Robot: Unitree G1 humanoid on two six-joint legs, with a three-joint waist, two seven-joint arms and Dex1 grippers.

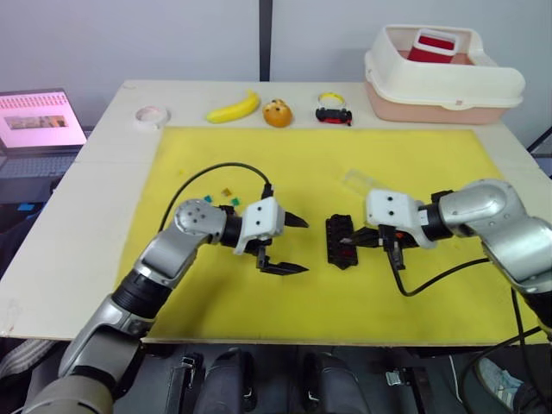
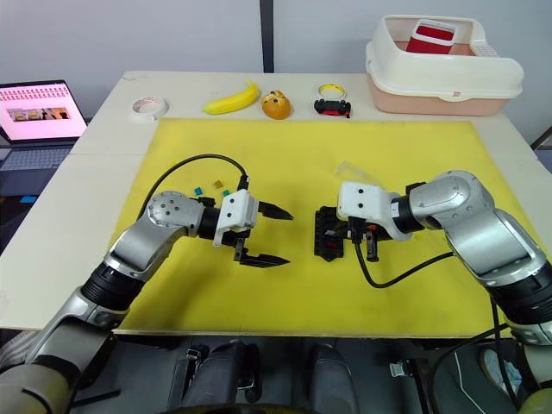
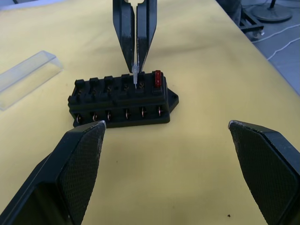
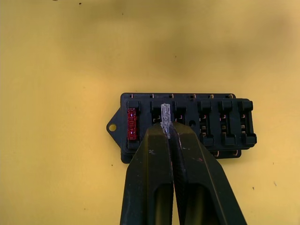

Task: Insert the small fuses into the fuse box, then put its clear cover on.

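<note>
Your left hand hangs released, fingers spread wide, just beside the left end of the fuse box and apart from it. Spare small fuses lie behind that arm, toward the surface's left edge. The fuse box sits mid-mat; a red fuse is seated in one end slot. Your right hand is clenched on a pale grey fuse, poised over the slot next to the red one.

Risks, as I judge them: the blades look slightly off the slot line, so pressing may tip the fuse or shove the unbraced box. The clear cover lies just behind the box, toward the far edge.
</note>
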